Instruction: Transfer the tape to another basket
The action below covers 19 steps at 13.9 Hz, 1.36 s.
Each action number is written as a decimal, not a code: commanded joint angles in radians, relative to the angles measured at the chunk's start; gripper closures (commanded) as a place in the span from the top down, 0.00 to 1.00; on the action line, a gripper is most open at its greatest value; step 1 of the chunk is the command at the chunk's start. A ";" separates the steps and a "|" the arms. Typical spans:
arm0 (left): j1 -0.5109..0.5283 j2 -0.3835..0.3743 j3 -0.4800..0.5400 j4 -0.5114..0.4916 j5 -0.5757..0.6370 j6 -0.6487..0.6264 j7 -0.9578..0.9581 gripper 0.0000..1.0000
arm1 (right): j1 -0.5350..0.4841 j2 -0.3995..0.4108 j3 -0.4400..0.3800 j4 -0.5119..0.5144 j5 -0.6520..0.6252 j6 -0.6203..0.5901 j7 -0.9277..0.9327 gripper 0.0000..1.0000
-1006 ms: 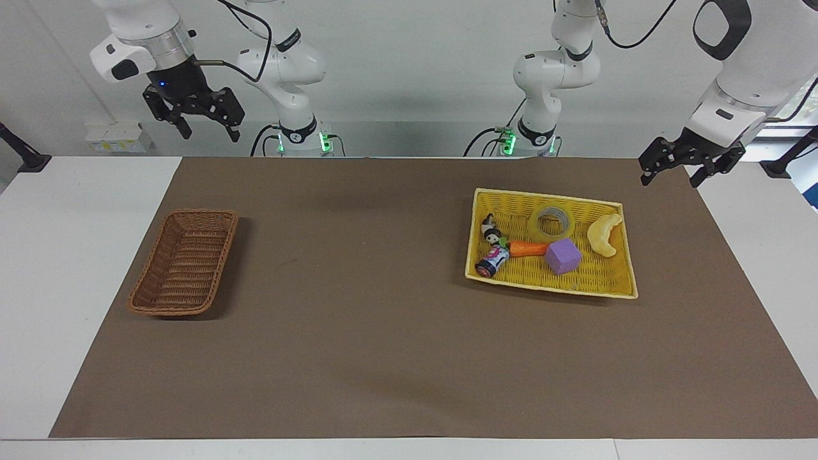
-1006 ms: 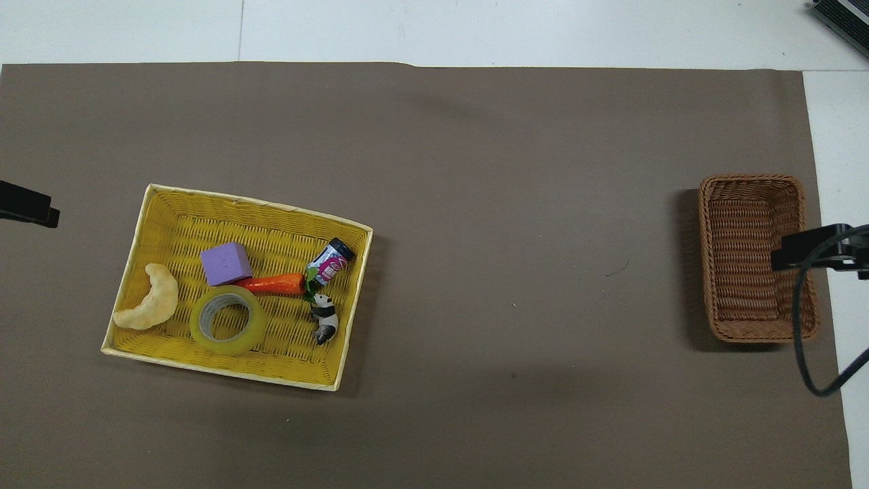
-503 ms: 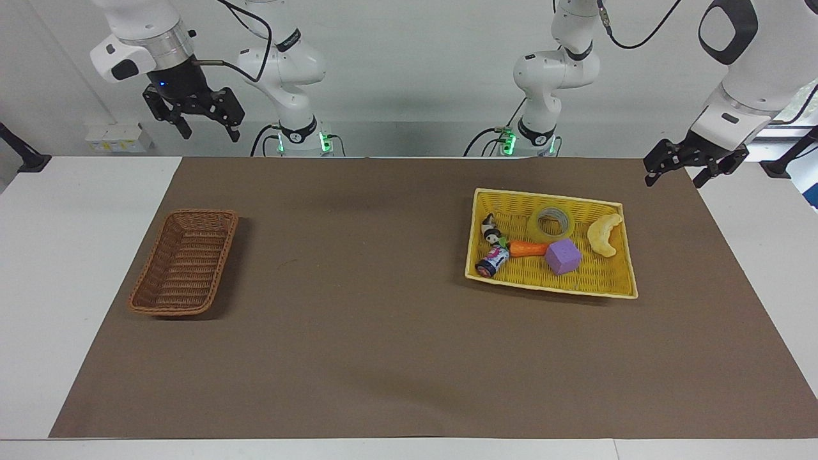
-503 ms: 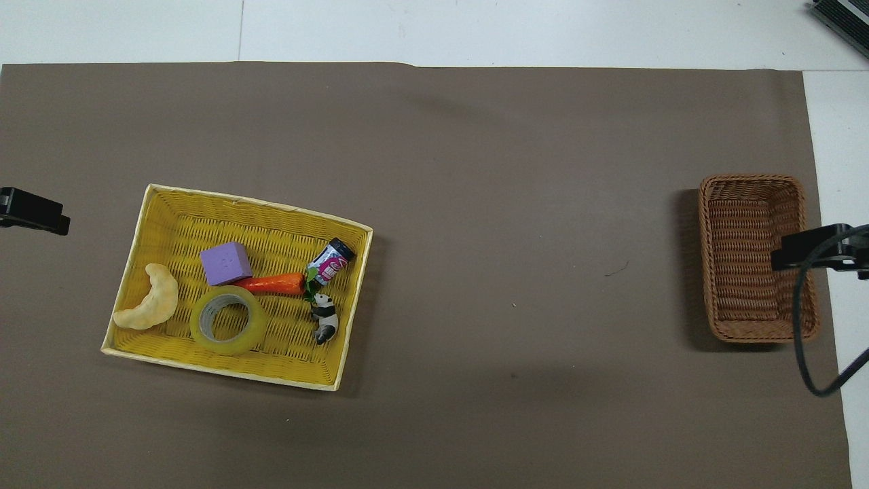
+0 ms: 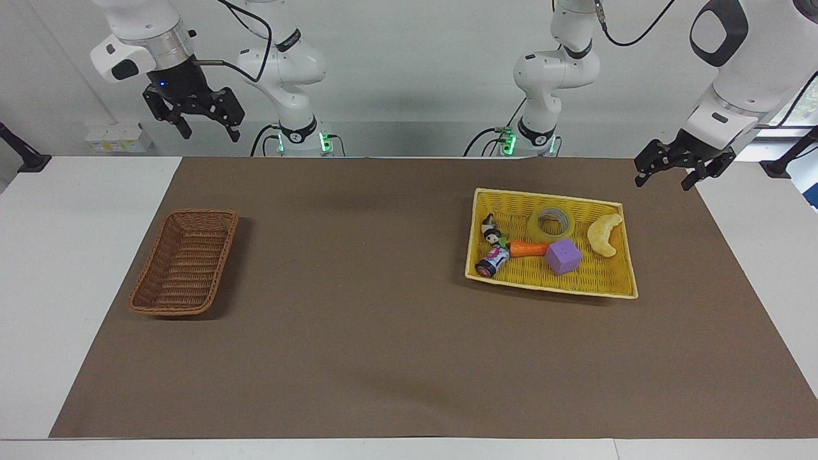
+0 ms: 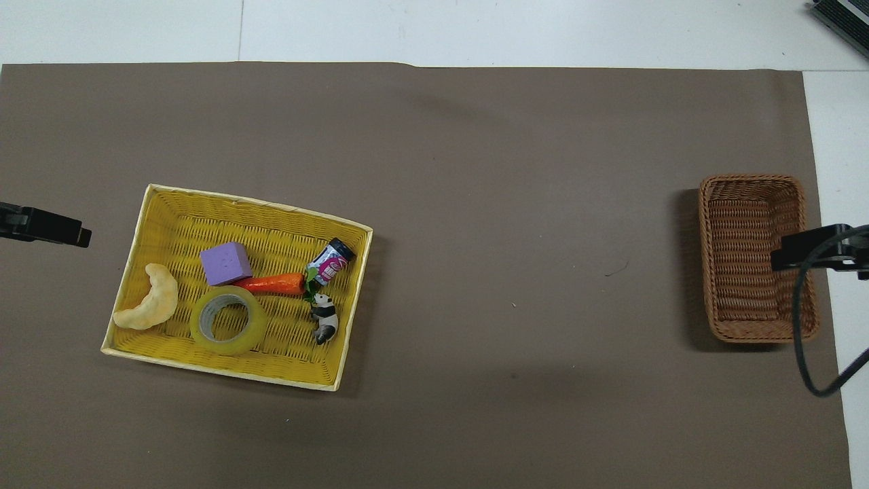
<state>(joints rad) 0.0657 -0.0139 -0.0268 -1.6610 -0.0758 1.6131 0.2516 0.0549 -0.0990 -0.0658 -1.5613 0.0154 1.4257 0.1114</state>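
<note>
The tape lies flat in the yellow tray, toward the left arm's end of the table, in the part of the tray nearest the robots. Beside it are a pale crescent, a purple cube, a carrot, a small can and a panda figure. The basket sits well apart, toward the right arm's end, with nothing in it.

From across the table, both arms show in part: the left gripper hangs raised over the mat's edge near the tray's corner, fingers spread and holding nothing; the right gripper hangs high over the table's edge, also spread and bare.

From above, only a dark tip of the left gripper pokes in beside the tray, and the right gripper shows as a dark bar over the basket's rim with a cable looping below. That view shows the tape's pale core plainly.
</note>
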 commanded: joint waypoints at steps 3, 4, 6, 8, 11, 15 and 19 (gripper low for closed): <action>0.095 -0.032 -0.005 -0.092 -0.122 0.019 0.139 1.00 | -0.013 -0.022 0.006 -0.028 0.005 0.022 -0.018 1.00; 0.094 -0.028 -0.005 -0.108 -0.124 0.022 0.141 1.00 | -0.015 -0.022 0.007 -0.028 0.005 0.022 -0.018 1.00; 0.089 -0.021 -0.005 -0.161 -0.125 0.040 0.153 1.00 | -0.013 -0.022 0.007 -0.028 0.005 0.022 -0.018 1.00; 0.091 -0.029 -0.005 -0.253 -0.125 0.115 0.173 1.00 | -0.015 -0.022 0.008 -0.028 0.005 0.022 -0.018 1.00; 0.083 -0.043 -0.005 -0.353 -0.125 0.159 0.170 1.00 | -0.015 -0.022 0.008 -0.028 0.005 0.022 -0.019 1.00; 0.025 -0.032 -0.007 -0.503 -0.127 0.328 0.158 1.00 | -0.013 -0.022 0.006 -0.028 0.005 0.022 -0.018 1.00; -0.040 -0.024 -0.007 -0.643 -0.127 0.496 0.100 1.00 | -0.015 -0.022 0.008 -0.028 0.005 0.022 -0.018 1.00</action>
<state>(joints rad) 0.0520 -0.0124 -0.0457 -2.2150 -0.1891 2.0294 0.3660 0.0549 -0.0990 -0.0658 -1.5613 0.0154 1.4257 0.1114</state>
